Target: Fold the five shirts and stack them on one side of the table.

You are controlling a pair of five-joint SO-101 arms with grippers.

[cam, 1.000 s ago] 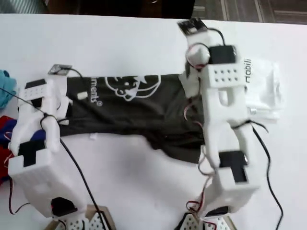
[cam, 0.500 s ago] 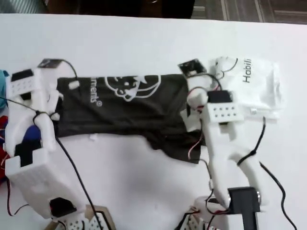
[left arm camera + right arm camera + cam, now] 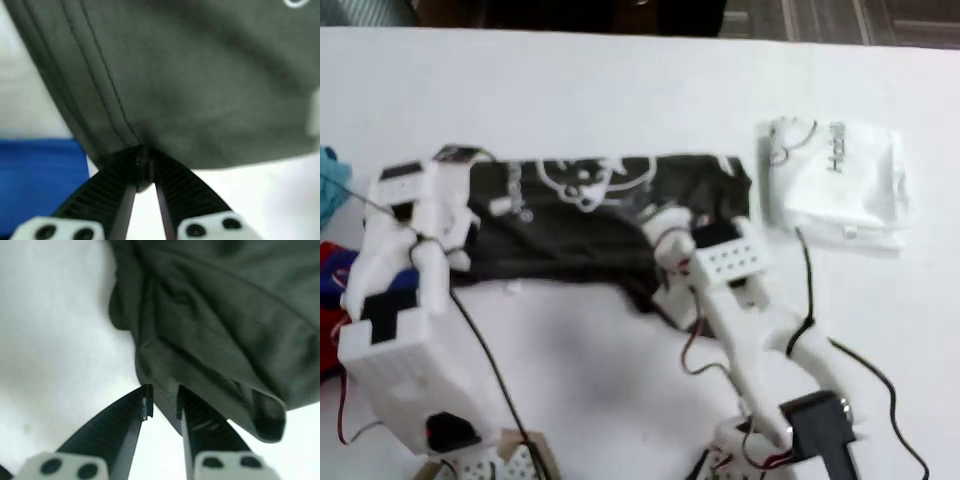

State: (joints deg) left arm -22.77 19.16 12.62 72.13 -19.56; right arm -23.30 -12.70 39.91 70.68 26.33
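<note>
1. Since 1 s ago, my right arm has pulled back toward the middle, moving over the dark shirt (image 3: 590,215). The folded white shirt (image 3: 835,185) beside it now lies uncovered.
2. My dark shirt lies stretched out mid-tabletop (image 3: 620,90).
3. Left end effector (image 3: 144,167) is pinched tight on the hem at its other end. Right end effector (image 3: 161,405) is narrowly open at a folded edge.
4. I judge it light, limp and quick to slump, so hems and corners give the best hold.
</note>
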